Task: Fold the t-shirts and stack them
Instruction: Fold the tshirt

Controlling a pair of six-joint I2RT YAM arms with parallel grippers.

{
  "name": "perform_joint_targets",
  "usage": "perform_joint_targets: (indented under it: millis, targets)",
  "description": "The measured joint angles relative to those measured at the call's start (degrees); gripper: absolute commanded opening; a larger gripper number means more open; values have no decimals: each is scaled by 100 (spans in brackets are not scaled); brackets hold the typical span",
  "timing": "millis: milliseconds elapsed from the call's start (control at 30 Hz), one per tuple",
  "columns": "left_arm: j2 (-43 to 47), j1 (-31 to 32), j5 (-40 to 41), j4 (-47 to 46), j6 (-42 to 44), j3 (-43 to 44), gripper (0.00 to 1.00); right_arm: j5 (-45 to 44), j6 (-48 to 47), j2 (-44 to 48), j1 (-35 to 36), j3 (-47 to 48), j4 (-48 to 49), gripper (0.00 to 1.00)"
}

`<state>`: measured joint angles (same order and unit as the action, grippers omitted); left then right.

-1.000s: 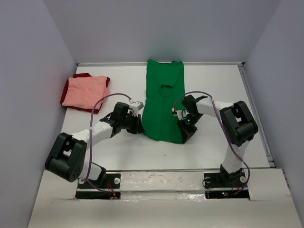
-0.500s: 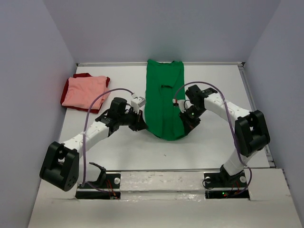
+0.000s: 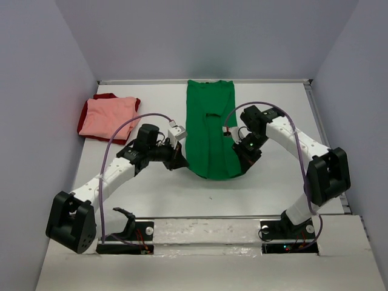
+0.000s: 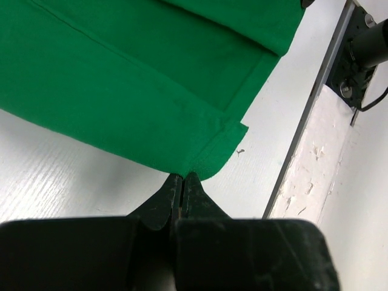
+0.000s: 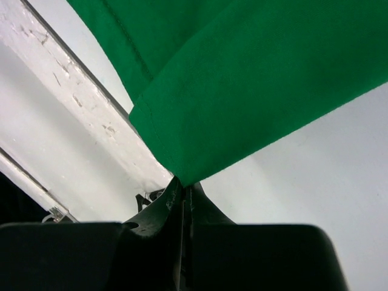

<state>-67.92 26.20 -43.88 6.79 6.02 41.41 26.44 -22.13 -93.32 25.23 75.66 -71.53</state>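
A white counter [image 3: 200, 197] with a faint wood grain fills the middle; a pale grey back wall [image 3: 206, 36] rises from the counter's far edge; a left wall [image 3: 36, 121] and a right wall [image 3: 364, 91] of the same flat grey close in the counter's two sides; a thin raised rail [image 3: 151, 80] runs along the counter's far edge and down its right side; a white board [image 3: 206, 230] with chipped, scuffed paint lies along the counter's near edge; the light is soft and even, with only faint shadows on the counter.
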Motion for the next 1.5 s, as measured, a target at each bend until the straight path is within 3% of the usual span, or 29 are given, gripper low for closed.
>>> perform_joint_targets:
  millis: [267,433,867,1500]
  targets:
    - [35,0,-44,46,114,7,0,-59,-164,229,0,127,-297,0]
    - [-35,0,332,79,149,304,0,-138,-212,66,0,402,-310,0]
    - [-1154,0,887,26,236,1613,0,-446,-293,-813,-2,1078,-232,0]
    - [-1812,0,1871,-114,503,2186,0,-1403,-31,-1340,-529,2181,389,0]
